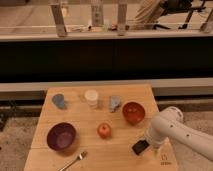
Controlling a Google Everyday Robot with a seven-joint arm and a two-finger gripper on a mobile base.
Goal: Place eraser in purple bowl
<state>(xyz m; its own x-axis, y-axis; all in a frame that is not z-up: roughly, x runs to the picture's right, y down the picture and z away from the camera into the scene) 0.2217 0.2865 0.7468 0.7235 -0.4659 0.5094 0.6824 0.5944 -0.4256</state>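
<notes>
The purple bowl (pixel 61 136) stands empty at the front left of the wooden table (pixel 120 155). My black gripper is low over or on the table at the front right. My gripper (pixel 148 142) is at the end of the white arm (pixel 175 129). Whether it holds the eraser does not show. The gripper is well to the right of the purple bowl, with a red apple (pixel 104 130) between them.
A red-orange bowl (pixel 133 112) stands just behind the gripper. A white cup (pixel 91 97), a blue-grey object (pixel 59 101) and a crumpled grey-blue object (pixel 115 103) line the back of the table. A fork (pixel 75 160) lies at the front edge.
</notes>
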